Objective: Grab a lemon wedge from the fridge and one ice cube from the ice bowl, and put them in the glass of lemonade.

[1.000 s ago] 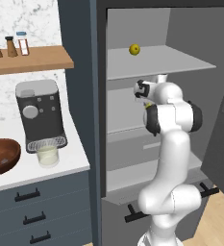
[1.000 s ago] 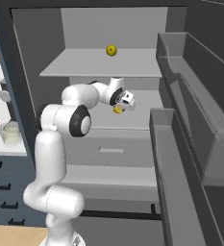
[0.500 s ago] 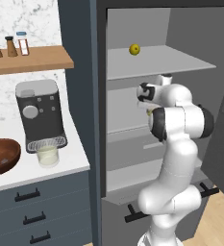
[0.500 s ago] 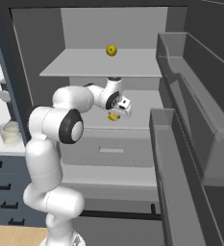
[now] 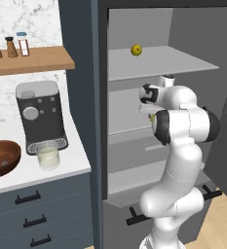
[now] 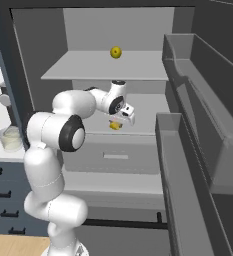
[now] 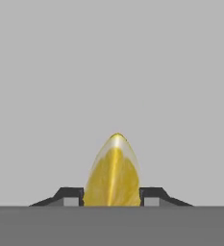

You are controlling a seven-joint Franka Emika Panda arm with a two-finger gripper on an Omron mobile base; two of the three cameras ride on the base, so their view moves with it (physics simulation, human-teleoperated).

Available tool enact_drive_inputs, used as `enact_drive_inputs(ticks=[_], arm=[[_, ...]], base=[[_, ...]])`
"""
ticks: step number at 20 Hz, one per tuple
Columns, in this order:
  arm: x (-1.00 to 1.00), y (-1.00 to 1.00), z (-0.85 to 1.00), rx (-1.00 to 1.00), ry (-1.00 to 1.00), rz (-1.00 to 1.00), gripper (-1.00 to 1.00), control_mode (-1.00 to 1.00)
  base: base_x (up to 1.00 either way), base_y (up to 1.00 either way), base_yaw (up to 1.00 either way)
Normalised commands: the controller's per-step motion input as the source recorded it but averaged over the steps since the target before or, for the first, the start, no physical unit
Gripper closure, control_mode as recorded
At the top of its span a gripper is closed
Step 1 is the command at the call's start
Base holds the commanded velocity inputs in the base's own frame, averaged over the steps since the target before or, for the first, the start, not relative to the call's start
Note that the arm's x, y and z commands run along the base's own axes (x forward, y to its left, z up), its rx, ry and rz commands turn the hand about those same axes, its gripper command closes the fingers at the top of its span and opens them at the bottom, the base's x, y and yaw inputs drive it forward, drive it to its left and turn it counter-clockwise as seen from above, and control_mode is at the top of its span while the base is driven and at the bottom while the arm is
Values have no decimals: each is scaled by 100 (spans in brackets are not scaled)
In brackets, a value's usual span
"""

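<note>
Tool [image 7: 111, 198] pinching wedge [image 7: 112, 173] between both fingertips, inside open fridge [image 6: 88, 70], under shelf with whole lemon [image 6: 116, 52]. Glass [image 5: 48, 157] beside bowl [image 5: 2, 157] on surface [image 5: 61, 168].

"Where is the lemon wedge [image 7: 112, 174]?"

"It is a tiny yellow piece with a point, held up between the jaws inside the open grey fridge [image 6: 138, 75]."

"And the glass of lemonade [image 5: 48, 157]?"

"It stands upright on the counter [image 5: 73, 163], full of pale drink. The brown round ice bowl [image 5: 2, 157] sits just beside it."
</note>
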Motion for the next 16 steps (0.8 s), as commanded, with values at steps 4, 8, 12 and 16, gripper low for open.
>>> enact_drive_inputs(ticks=[4,8,12,16], arm=[[59,6,-61,-4,-19,0,100,-100],[25,0,-37,-2,-20,0,100,-100],[-14,0,0,0,-22,0,100,-100],[-32,0,0,0,-31,0,100,-100]], base=[[0,0,0],[0,0,0],[0,0,0],[0,0,0]])
